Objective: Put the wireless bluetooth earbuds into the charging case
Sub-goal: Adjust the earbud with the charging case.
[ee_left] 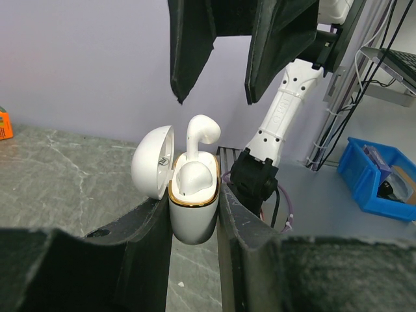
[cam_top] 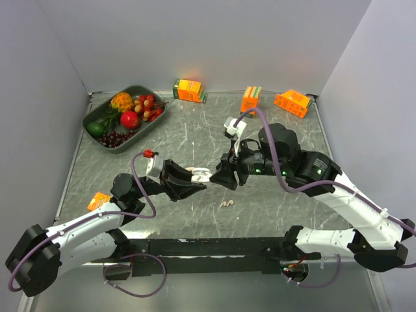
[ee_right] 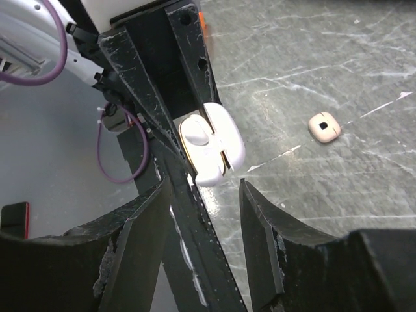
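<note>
Left wrist: left tool (ee_left: 195, 198) grips charging case (ee_left: 193, 224), earbud (ee_left: 199, 133) perhaps half-seated.

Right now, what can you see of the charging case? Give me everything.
The charging case is glossy white plastic, rounded, with a gold rim at its mouth. Its domed lid is hinged open to one side. The case stands upright, pinched at the body by the left claw. One white earbud sits low in it. A second earbud stands taller and looks not fully down. The right claw hangs open just above the case, not touching it.
</note>
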`<state>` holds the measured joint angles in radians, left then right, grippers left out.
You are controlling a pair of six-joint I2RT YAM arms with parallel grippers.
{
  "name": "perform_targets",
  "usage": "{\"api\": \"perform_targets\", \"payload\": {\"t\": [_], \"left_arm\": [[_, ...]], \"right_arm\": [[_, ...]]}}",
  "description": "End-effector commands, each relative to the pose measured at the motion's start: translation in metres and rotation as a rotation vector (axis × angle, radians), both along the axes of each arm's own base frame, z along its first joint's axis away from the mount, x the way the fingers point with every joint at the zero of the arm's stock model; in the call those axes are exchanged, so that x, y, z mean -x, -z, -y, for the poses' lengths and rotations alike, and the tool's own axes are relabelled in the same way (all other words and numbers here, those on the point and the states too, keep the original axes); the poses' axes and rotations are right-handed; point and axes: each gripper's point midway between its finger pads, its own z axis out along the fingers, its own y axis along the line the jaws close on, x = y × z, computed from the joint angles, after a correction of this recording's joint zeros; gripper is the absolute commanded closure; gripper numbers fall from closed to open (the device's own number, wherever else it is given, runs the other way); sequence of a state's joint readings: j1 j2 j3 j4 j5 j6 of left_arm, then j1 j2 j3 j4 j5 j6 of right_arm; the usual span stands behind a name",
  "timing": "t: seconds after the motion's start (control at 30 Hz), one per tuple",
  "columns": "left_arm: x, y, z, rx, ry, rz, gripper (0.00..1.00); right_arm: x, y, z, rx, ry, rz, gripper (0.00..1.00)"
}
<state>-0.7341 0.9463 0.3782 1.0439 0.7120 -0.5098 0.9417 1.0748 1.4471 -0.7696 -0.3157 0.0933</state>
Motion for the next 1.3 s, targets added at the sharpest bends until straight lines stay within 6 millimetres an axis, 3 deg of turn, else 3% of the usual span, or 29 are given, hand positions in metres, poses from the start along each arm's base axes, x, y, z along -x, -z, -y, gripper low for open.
{"api": "perform_targets", "payload": {"t": [0.0, 0.23, 0.93, 1.27], "left_arm": [[-0.001, -0.028, -0.003, 0.057, -0.018, 0.068, 0.99], [-0.003, -0.029, -0.003, 0.063, -0.028, 0.072, 0.99], [-0.009, -0.033, -0.002, 0.077, -0.056, 0.069, 0.99], [-0.009, -0.033, -0.002, 0.078, -0.052, 0.067, 0.99]], "right_arm": [[-0.007, -0.008, -0.010, -0.030, 0.025, -0.008, 0.43], [-0.012, -0.002, -0.010, -0.001, 0.055, -0.021, 0.40], [-0.013, 0.004, -0.012, 0.006, 0.071, -0.049, 0.55], [-0.020, 0.009, -0.016, 0.018, 0.098, -0.056, 0.47]]}}
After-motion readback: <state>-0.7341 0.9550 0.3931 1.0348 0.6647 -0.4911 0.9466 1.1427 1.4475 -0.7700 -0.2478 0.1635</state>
